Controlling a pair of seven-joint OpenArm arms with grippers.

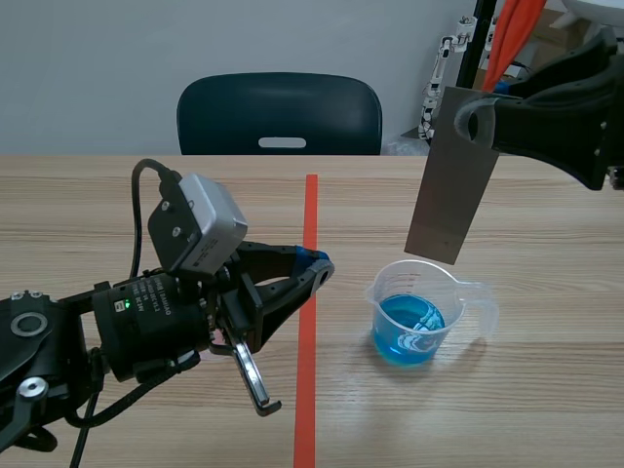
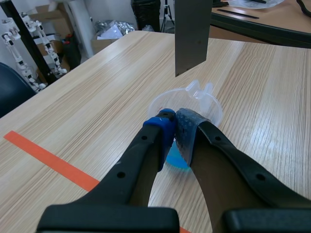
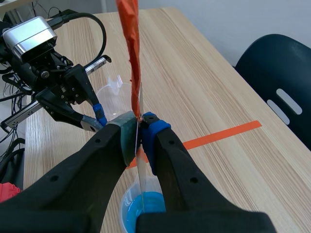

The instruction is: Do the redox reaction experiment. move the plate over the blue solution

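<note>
Grey metal plate (image 1: 451, 180) hanging above a clear beaker (image 1: 466, 297) of blue solution (image 1: 405, 331).
The right gripper (image 3: 141, 127) pinches the plate's top end, so its lower edge hangs just above the beaker, at twelve o'clock. The left gripper (image 1: 317, 265), fingers closed on nothing, rests at nine o'clock. The plate looks thin, stiff and slick, probably light, and best held by that top end. No writing is legible.

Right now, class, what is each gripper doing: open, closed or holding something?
Left gripper: closed, holding nothing.
Right gripper: closed on the grey plate, held above the beaker of blue solution.
</note>
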